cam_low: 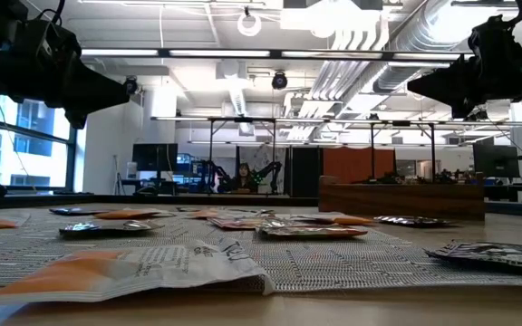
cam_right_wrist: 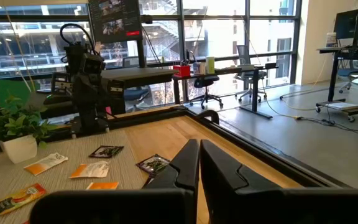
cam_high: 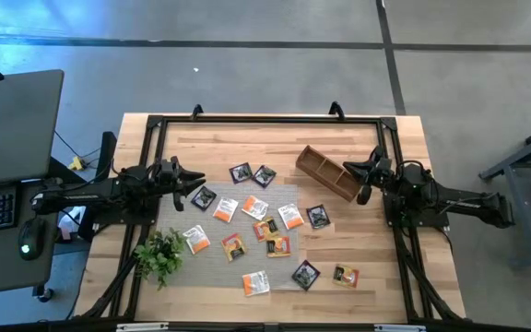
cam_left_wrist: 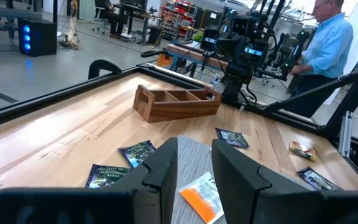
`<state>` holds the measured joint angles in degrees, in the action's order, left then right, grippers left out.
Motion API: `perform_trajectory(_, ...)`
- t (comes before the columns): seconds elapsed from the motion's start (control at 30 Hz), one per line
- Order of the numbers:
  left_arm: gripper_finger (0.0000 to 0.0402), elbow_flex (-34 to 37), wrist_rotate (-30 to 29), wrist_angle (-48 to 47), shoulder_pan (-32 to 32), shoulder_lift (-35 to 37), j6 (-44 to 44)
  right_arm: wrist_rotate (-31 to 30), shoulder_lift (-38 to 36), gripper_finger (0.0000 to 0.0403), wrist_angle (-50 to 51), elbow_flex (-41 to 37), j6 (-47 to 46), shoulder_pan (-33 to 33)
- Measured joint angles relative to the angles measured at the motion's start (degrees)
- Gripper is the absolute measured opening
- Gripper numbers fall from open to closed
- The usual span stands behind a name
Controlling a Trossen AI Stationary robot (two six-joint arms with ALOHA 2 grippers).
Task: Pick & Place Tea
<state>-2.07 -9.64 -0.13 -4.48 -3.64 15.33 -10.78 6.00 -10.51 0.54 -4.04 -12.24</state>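
— What can't you make out from where you are?

— In the low view my arms are only dark shapes cut off at the upper corners, and the wooden tray [cam_low: 401, 196] is a low brown strip behind the sachets. The print on the packets is too small to read from above. A person [cam_left_wrist: 328, 50] in a light blue shirt stands beyond the table, partly cut by the picture's edge.

— And your grippers?

— My left gripper [cam_high: 190, 181] hangs above the table's left side with its fingers [cam_left_wrist: 160, 168] parted by a clear gap, holding nothing and touching nothing. My right gripper [cam_high: 369, 175] hovers at the right side, fingers pressed together and empty, just beside the near end of the tray.

— Where is the tea?

— The tea sachets [cam_high: 255, 207] lie scattered between my two grippers, mostly on the grey woven mat [cam_high: 215, 231]; one black sachet [cam_high: 204, 197] sits just below my left fingertips. They are flat, crinkled squares, some orange-and-white, some glossy black. The tray is plain wood with compartments, lying aslant on the pale plank table [cam_high: 385, 277]. A small leafy plant [cam_high: 159, 254] stands near my left arm.
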Motion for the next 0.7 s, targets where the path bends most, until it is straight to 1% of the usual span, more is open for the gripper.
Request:
perform_trajectory(0.53, 0.0098, 0.0, 0.1, 0.3, 0.0, 0.0, 0.0, 0.0, 0.0, 0.0012, 0.0, 0.0, 0.0, 0.0)
perform_trajectory(0.7, 0.0098, 0.1, 0.1, 4.0, 0.0, 0.0, 0.0, 0.0, 0.0, 0.0012, 0.0, 0.0, 0.1, 0.0)
